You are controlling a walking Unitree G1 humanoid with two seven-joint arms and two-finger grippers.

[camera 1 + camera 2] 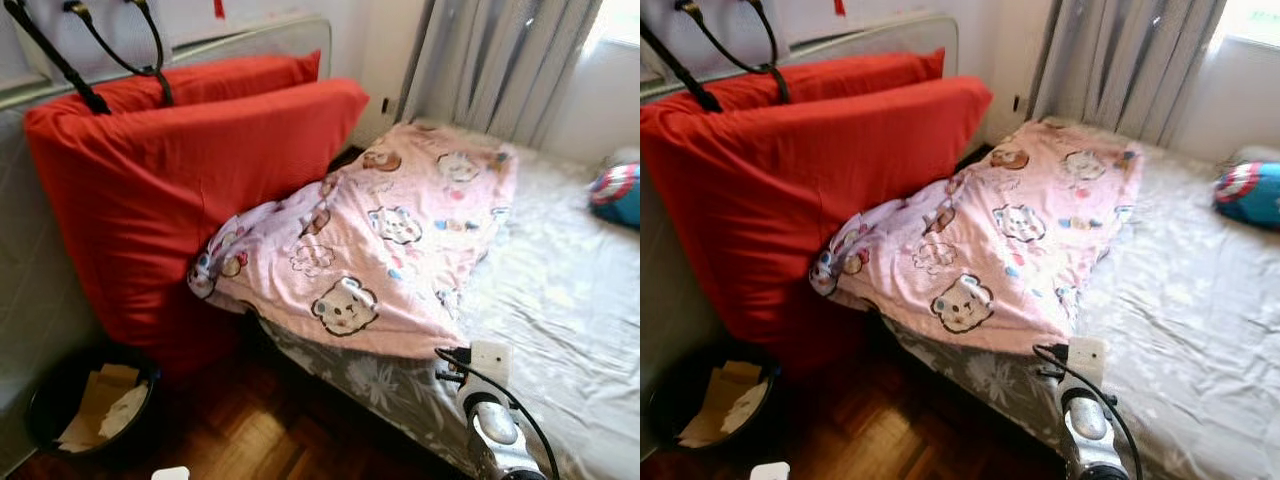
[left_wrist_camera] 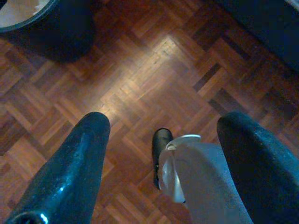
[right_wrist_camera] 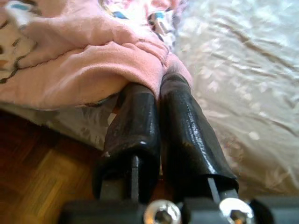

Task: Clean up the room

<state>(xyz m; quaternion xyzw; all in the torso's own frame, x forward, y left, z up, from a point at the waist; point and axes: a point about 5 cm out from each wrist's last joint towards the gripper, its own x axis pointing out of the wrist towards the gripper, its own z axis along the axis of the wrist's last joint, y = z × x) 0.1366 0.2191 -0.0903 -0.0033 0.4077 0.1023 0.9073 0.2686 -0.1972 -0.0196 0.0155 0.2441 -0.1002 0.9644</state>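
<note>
Pink blanket edge is being pinched by the right gripper on the bed; left gripper fingers are being held apart.

Blanket on bed, bin left.

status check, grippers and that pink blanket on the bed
Right gripper shut on pink blanket at its near edge. Left gripper open, low over wood floor. Red cushion leans at blanket's left end.
</note>
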